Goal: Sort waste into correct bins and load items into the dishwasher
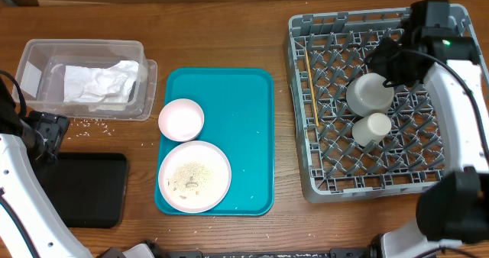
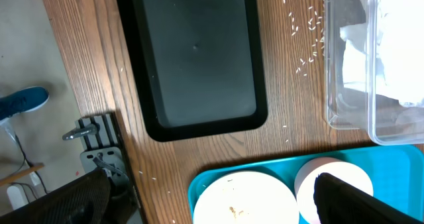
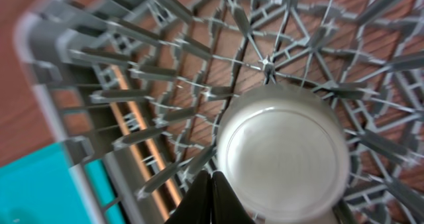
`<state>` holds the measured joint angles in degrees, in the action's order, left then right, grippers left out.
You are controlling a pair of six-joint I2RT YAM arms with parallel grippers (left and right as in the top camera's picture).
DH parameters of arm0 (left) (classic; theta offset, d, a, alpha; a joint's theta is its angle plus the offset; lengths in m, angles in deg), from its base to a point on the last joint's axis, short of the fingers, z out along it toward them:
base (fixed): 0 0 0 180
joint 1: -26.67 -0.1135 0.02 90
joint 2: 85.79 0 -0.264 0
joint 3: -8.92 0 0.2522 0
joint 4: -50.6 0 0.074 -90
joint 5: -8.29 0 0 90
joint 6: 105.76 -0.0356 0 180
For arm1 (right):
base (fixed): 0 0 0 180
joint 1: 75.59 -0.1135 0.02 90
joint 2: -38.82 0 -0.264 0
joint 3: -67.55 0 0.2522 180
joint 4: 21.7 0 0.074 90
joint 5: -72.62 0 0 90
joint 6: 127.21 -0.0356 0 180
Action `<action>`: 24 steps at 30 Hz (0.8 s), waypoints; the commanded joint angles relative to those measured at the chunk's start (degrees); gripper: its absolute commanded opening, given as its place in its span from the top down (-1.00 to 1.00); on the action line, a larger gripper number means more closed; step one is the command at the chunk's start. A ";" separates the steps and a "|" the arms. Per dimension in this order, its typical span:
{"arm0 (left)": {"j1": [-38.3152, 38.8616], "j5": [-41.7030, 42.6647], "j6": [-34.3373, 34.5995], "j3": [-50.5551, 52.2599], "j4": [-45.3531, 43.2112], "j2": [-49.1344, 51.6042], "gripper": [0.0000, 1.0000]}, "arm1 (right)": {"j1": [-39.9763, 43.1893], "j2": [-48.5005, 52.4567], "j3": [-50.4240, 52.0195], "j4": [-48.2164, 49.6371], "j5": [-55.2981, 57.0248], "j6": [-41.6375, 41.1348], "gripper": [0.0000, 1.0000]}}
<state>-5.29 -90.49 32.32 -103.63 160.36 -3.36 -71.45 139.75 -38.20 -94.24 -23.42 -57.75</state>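
A clear tub (image 1: 34, 59) at the back left holds crumpled white napkins (image 1: 99, 82); both also show in the left wrist view, the tub (image 2: 344, 121) and the napkins (image 2: 391, 65). A black tray (image 1: 84, 189) (image 2: 199, 58) lies at the front left. A pale pink bowl (image 1: 181, 119) (image 2: 331, 177) and a large plate (image 1: 218, 162) (image 2: 245, 197) with rice (image 1: 191, 175) sit on a teal tray. The grey rack (image 1: 306, 174) holds an upturned white bowl (image 1: 370, 94) (image 3: 285, 151), a white cup (image 1: 372, 128) and chopsticks (image 1: 311, 90). My left gripper (image 1: 46, 132) (image 2: 212, 207) is open and empty. My right gripper (image 1: 382, 62) (image 3: 212, 194) is shut and empty beside the bowl.
Loose rice grains (image 1: 84, 124) (image 2: 308, 45) lie scattered on the wood between the tub and the black tray. The teal tray (image 1: 252, 136) (image 2: 278, 168) fills the table's middle. The table's left edge and the floor show in the left wrist view.
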 commanded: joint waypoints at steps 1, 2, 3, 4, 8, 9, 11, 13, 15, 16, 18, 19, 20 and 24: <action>0.11 -0.17 0.81 -0.70 -0.07 0.09 -1.00 | 0.04 6.05 -1.01 0.59 -0.04 0.63 0.92; 0.11 -0.17 0.83 -0.70 -0.07 0.09 -0.99 | 0.04 7.39 -1.01 0.48 -0.04 0.63 0.92; 0.11 -0.20 0.81 -0.70 -0.04 0.09 -0.99 | 0.04 8.37 -1.01 0.44 -0.04 0.63 0.92; 0.11 -0.17 0.83 -0.70 -0.07 0.09 -1.00 | 0.04 8.98 -1.01 0.44 0.13 0.63 0.92; 0.11 -0.17 0.83 -0.70 -0.04 0.09 -1.00 | 0.04 10.75 -1.01 -0.02 2.78 0.63 0.92; 0.11 -0.20 0.83 -0.70 -0.04 0.09 -1.00 | 0.04 10.62 -1.11 0.11 2.78 0.61 0.92; 0.11 -0.17 0.81 -0.70 -0.07 0.09 -0.99 | 0.04 10.51 -1.31 0.15 2.75 0.61 0.92; 0.11 -0.20 0.83 -0.70 -0.04 0.09 -1.00 | 0.04 10.36 -2.36 -1.46 2.71 0.61 0.92; 0.11 -0.20 0.81 -0.70 -0.07 0.09 -1.00 | 0.04 9.60 -4.33 -4.20 1.97 0.63 0.92; 0.11 -0.17 0.81 -0.70 -0.04 0.09 -1.00 | 0.04 8.94 -5.60 -5.46 1.22 0.63 0.92; 0.15 -0.17 0.81 -0.70 -0.04 0.09 -1.00 | -0.04 7.30 -8.33 -8.35 -1.55 1.20 0.92; 0.15 -0.17 0.83 -0.70 -0.07 0.09 -1.00 | -0.07 6.12 -10.60 -10.84 -4.74 2.43 0.92; 0.15 -0.20 0.83 -0.70 -0.04 0.09 -1.00 | -0.35 5.16 -12.57 -13.07 -8.61 4.31 0.92; 0.15 -0.20 0.81 -0.70 -0.07 0.09 -1.00 | -7.21 3.78 -14.12 -14.93 -20.41 5.99 0.67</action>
<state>-5.29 -90.47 32.34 -103.63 160.36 -3.36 -73.37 145.73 -50.74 -109.59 -34.13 -53.64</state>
